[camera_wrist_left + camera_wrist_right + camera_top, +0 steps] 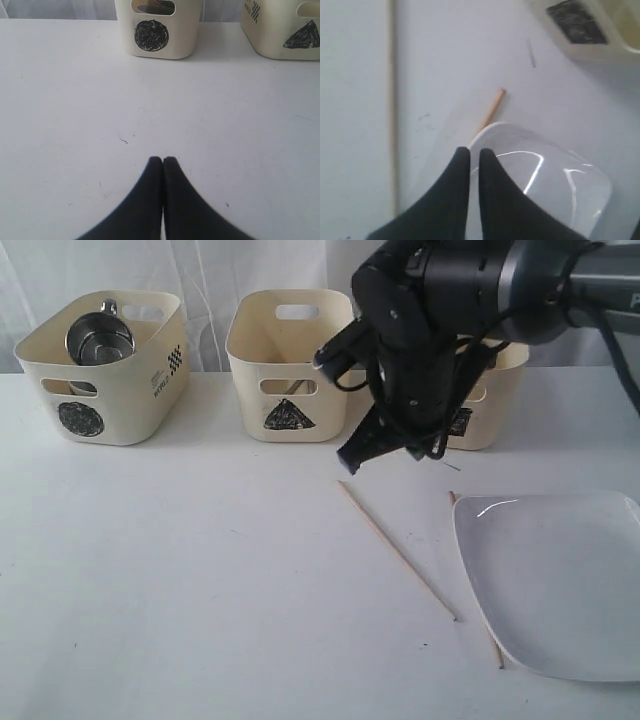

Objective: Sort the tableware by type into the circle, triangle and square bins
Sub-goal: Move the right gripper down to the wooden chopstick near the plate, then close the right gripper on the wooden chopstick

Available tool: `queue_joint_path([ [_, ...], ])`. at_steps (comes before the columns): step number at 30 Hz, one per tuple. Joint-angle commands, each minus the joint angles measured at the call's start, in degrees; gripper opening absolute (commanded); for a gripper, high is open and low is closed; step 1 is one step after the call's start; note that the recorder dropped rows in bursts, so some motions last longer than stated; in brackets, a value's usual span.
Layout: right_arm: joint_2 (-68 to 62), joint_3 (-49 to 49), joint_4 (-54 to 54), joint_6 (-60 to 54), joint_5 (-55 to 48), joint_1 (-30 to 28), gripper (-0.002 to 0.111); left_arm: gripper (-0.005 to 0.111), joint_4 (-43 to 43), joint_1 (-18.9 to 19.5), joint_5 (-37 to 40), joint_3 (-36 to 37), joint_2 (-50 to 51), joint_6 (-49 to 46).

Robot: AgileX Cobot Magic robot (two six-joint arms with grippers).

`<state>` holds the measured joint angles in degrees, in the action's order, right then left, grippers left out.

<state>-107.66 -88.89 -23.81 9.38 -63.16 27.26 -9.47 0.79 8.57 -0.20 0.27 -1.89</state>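
Table (180,570), white, bearing three cream bins in a row along its far edge. Circle bin (100,370), leftmost in the exterior view, containing a steel mug (98,338) on its side. Triangle bin (290,365), middle; contents not discernible. Square bin (480,425), rightmost, largely hidden behind the right arm. Chopstick, first (397,550): lies bare on the table, diagonal, between the triangle bin and the plate, touching neither. Chopstick, second (496,652): lies along the plate's left edge, its middle tucked beneath the rim. Plate (560,580): large, white, squarish, flat on the table at the near right, well apart from the bins. Right gripper (474,154): fingers drawn almost together with only a slit between, pinching nothing, poised above the plate's corner and the second chopstick's far end. Left gripper (163,161): fingertips pressed together, holding nothing, over bare table facing the circle bin.
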Motion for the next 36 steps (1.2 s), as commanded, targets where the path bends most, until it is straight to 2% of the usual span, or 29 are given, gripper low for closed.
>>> queue_joint_path([
  [1,0.5,3.2,4.7,-4.6,1.8,2.2,0.009,0.0,-0.3,0.1,0.0,0.2,-0.3,0.3],
  [3,0.5,4.2,6.2,-5.7,3.7,2.5,0.015,0.0,-0.3,0.1,0.0,0.2,-0.3,0.3],
  [8,0.5,5.6,10.4,-7.9,6.9,1.5,0.04,0.0,-0.3,0.1,0.0,0.2,-0.3,0.3],
  [10,0.3,5.6,12.3,-7.4,7.2,-0.7,0.043,0.0,-0.3,0.1,0.0,0.2,-0.3,0.3],
  [13,-0.4,5.6,16.2,-2.1,6.9,-4.1,0.043,0.0,-0.3,0.1,0.0,0.2,-0.3,0.3],
  [19,-2.1,5.6,18.0,-2.7,6.5,-7.7,0.043,0.0,-0.3,0.1,0.0,0.2,-0.3,0.3],
  [36,-9.1,3.7,22.5,-16.3,8.9,-7.9,0.043,0.0,-0.3,0.1,0.0,0.2,-0.3,0.3],
])
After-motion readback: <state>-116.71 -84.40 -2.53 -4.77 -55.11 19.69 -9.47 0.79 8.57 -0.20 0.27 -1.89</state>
